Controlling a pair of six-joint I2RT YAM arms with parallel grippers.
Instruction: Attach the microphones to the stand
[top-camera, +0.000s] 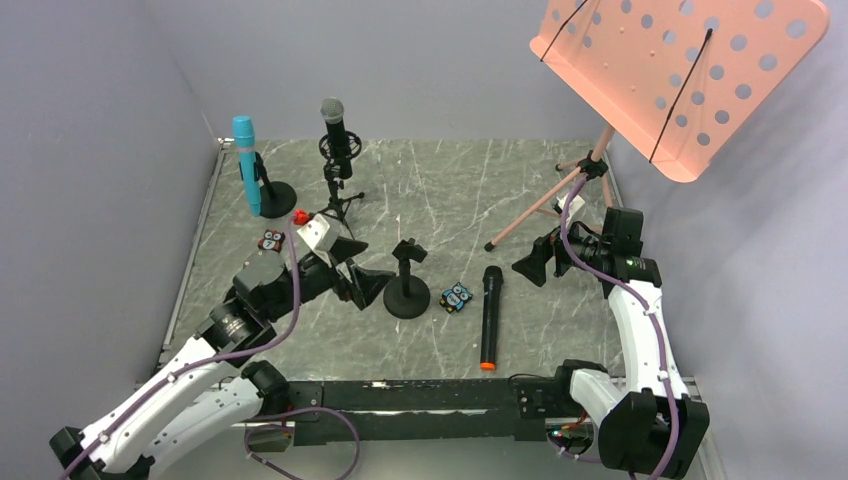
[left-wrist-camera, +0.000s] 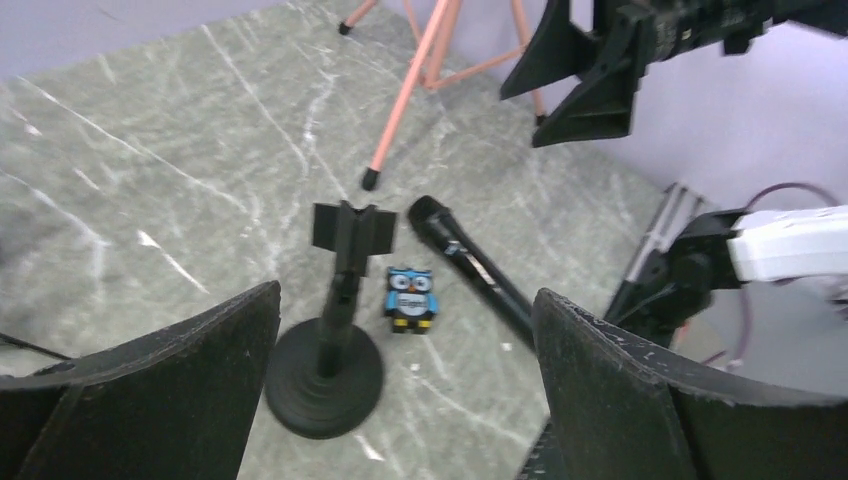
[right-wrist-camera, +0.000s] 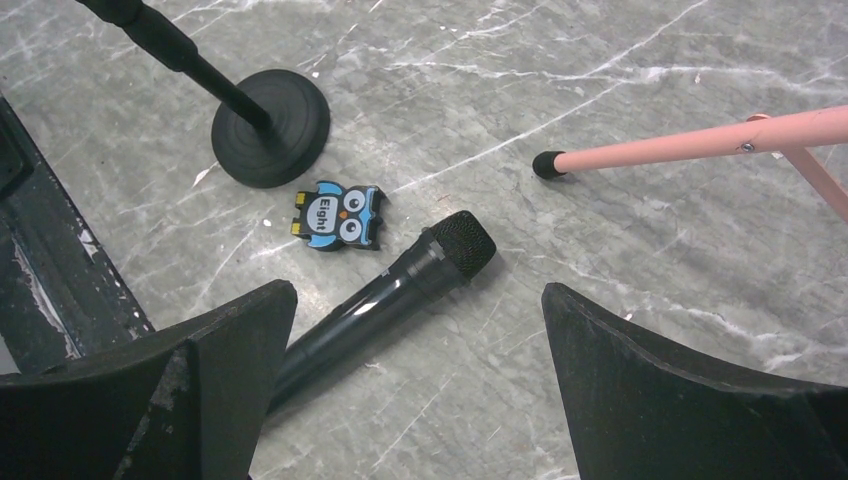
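1. Top external view: orange-ended black microphone (top-camera: 489, 318) lies flat on the worktop (top-camera: 450, 190), apart from the empty stand (top-camera: 407, 287); a blue owl (top-camera: 457, 297) sits between them.
2. Light-blue microphone (top-camera: 245, 165) and silver-headed microphone (top-camera: 336, 125) stand clipped upright at the rear.
3. Left fingers (left-wrist-camera: 200, 360) and right fingers (right-wrist-camera: 640, 380) are spread, gripping nothing.

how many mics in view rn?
3. Light blue microphone upright at a round-base stand, back left; silver-headed black microphone on the tripod stand, back centre; orange-ended black microphone lying flat beside the owl figure, near the empty stand. None apparently hidden.
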